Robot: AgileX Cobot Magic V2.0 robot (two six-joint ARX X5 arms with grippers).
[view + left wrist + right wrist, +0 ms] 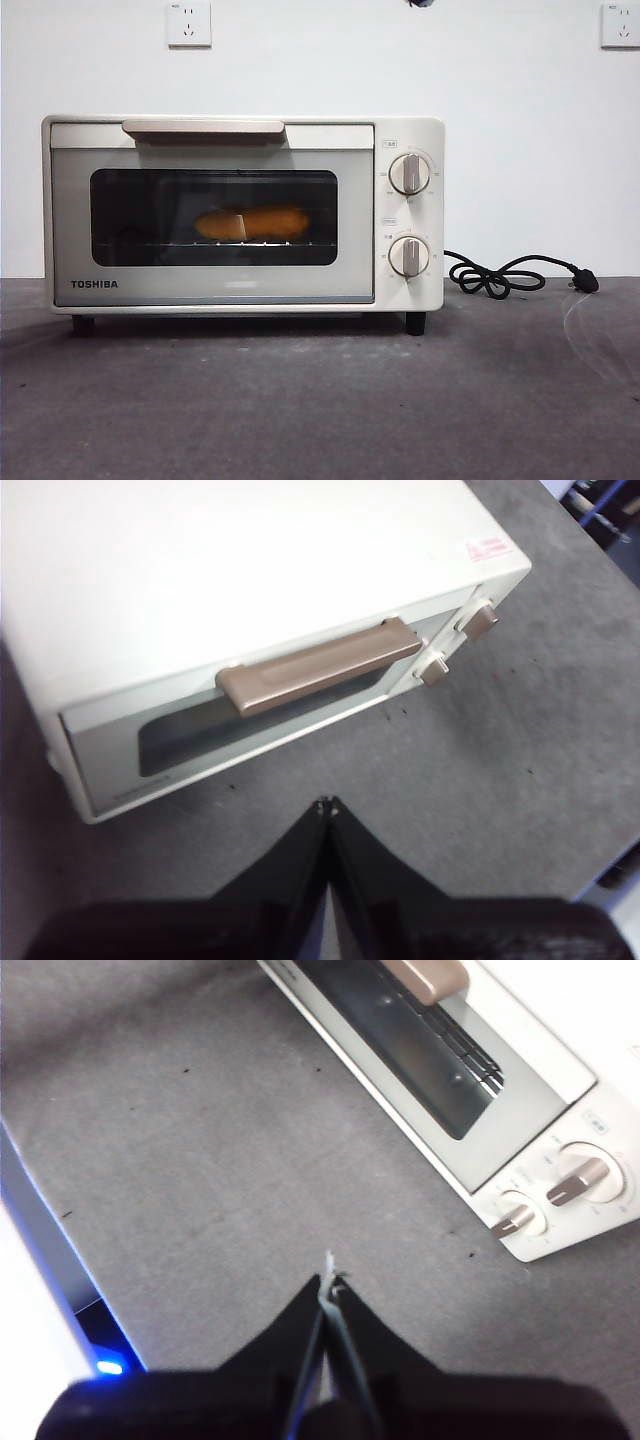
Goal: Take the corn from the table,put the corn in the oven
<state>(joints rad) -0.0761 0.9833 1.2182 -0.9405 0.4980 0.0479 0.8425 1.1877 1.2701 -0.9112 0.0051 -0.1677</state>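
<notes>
Table (320, 400), corn (252, 223) in shut oven (240, 290)

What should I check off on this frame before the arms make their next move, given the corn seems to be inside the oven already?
1. Corn on the rack inside the oven: ok, visible through the glass in the front view.
2. Oven door closed: ok, it sits flush with its handle at the top.
3. Left pincer empty and shut: ok, it hangs above the table in front of the door.
4. Right pincer empty and shut: ok, over bare table near the knobs.
5. Power cord plugged in: not ok, the plug lies on the table.
6. Knob settings: cannot tell, markings too small.
</notes>
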